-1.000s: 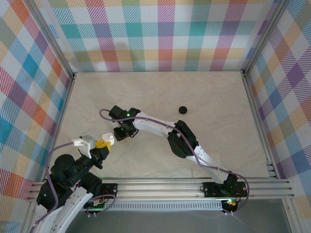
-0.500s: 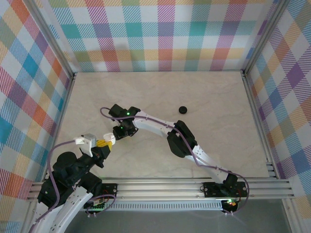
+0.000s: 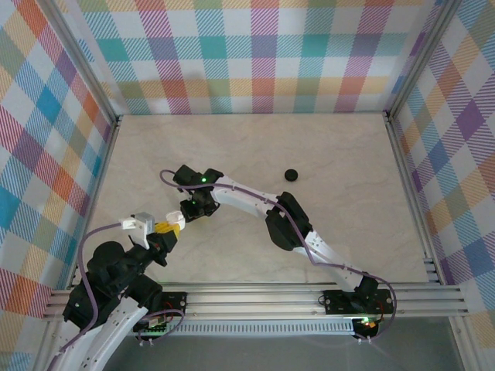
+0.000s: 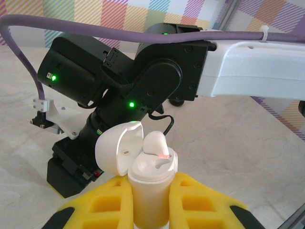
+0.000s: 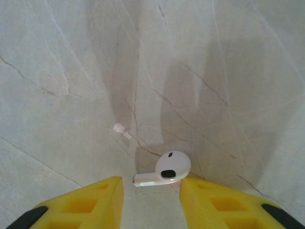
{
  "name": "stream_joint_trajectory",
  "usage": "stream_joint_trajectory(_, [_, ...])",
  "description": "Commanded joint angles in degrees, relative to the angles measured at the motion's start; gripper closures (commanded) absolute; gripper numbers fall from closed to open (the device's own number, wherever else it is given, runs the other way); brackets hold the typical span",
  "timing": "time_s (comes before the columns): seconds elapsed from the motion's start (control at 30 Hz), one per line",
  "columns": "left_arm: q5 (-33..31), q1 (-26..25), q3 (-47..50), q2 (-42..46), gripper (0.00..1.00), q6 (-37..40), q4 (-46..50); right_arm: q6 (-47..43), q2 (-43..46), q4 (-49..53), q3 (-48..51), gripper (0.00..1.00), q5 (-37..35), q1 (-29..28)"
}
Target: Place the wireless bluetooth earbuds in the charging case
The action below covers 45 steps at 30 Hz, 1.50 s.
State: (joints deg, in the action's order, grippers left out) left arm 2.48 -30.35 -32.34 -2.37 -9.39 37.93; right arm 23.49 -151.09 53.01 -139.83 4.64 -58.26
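My left gripper (image 4: 150,212) is shut on the white charging case (image 4: 148,183), held upright with its lid (image 4: 116,149) hinged open to the left. One white earbud (image 4: 156,143) sits in the case with a red glow at its base. From above, the case (image 3: 175,221) is at the left gripper's tip, right beside my right gripper (image 3: 192,214). A second white earbud (image 5: 167,171) lies on the table between the right gripper's (image 5: 151,202) yellow fingers (image 5: 86,206). Its head rests against the right finger and its stem stops short of the left one. The right gripper is open.
A small black round object (image 3: 291,175) sits on the marble table (image 3: 348,154) to the right of both grippers. A tiny white speck (image 5: 121,130) lies just beyond the earbud. The right arm's black wrist (image 4: 143,81) looms close behind the case. Checkered walls enclose the table.
The left arm has shifted slightly, with the case still held. The right gripper stays over the same spot, its jaws barely changed.
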Motion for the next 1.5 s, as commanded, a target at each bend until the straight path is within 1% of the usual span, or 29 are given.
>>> stream_joint_trajectory(0.0, [1.88,-0.5,1.32,1.34,1.0,1.57,-7.2,-4.48,-2.18,1.32,2.58,0.64,-5.96,2.91])
stream_joint_trajectory(0.1, [4.29,-0.5,2.86,1.34,1.0,2.75,-12.28,-8.57,1.87,-0.57,9.02,0.67,-8.28,3.41])
stream_joint_trajectory(0.27, [4.65,-0.5,4.54,1.32,1.0,4.16,-16.62,-14.63,10.12,-5.61,21.13,0.76,-11.2,4.6])
stream_joint_trajectory(0.4, [4.91,-0.5,4.11,0.97,1.0,7.39,-16.5,-15.84,15.9,-9.32,28.94,0.76,-13.52,6.12])
stream_joint_trajectory(0.5, [3.97,-0.5,2.46,0.88,1.0,9.67,-13.89,-14.52,18.7,-9.6,30.65,0.73,-11.63,7.69])
stream_joint_trajectory(0.57, [3.43,-0.5,1.29,1.18,1.0,10.73,-12.38,-12.35,20.08,-9.55,30.5,0.69,-9.9,7.98])
stream_joint_trajectory(0.6, [3.26,-0.5,0.92,1.22,1.0,10.97,-11.99,-10.87,20.5,-9.71,30.33,0.66,-9.08,7.99])
stream_joint_trajectory(0.63, [3.15,-0.48,0.62,1.38,1.0,11.07,-11.66,-8.19,20.81,-9.89,30.15,0.59,-8.53,7.94])
stream_joint_trajectory(0.67, [3.05,-0.5,0.46,1.49,1.0,11.21,-11.44,-5.05,21.02,-10.25,30.02,0.57,-8.12,7.82])
stream_joint_trajectory(0.77, [2.13,-0.5,0.04,1.4,1.0,12.29,-10.33,1.56,21.05,-13.01,29.83,0.54,-6.48,7.0])
stream_joint_trajectory(0.87, [0.95,-0.52,-1.28,0.48,1.0,14.35,-9.28,5.35,19.54,-14.77,27.64,0.53,-7.54,5.1])
stream_joint_trajectory(0.93, [1.62,-0.5,-2.71,-0.84,1.0,15.55,-9.04,6.79,17.54,-14.36,24.42,0.54,-6.69,4.03])
stream_joint_trajectory(1.07, [4.03,-0.5,-5.98,-4.49,1.0,17.68,-6.84,7.92,12.38,-11.3,16.4,0.59,-6.56,2.1])
stream_joint_trajectory(1.17, [5.06,-0.5,-6.61,-5.39,1.0,17.91,-6.57,9.26,8.53,-8.43,10.58,0.6,-6.76,1.49])
stream_joint_trajectory(1.2, [5.39,-0.5,-6.38,-5.35,1.0,17.88,-6.91,9.48,7.56,-7.21,8.83,0.6,-7.58,1.21])
stream_joint_trajectory(1.3, [5.69,-0.5,-5.92,-4.78,1.0,18.0,-8.11,9.24,5.35,-2.79,3.94,0.6,-13.12,0.28])
stream_joint_trajectory(1.47, [6.45,-0.5,-5.26,-4.87,1.0,18.42,-9.19,9.03,4.77,-4.07,3.6,0.56,-17.02,-0.78])
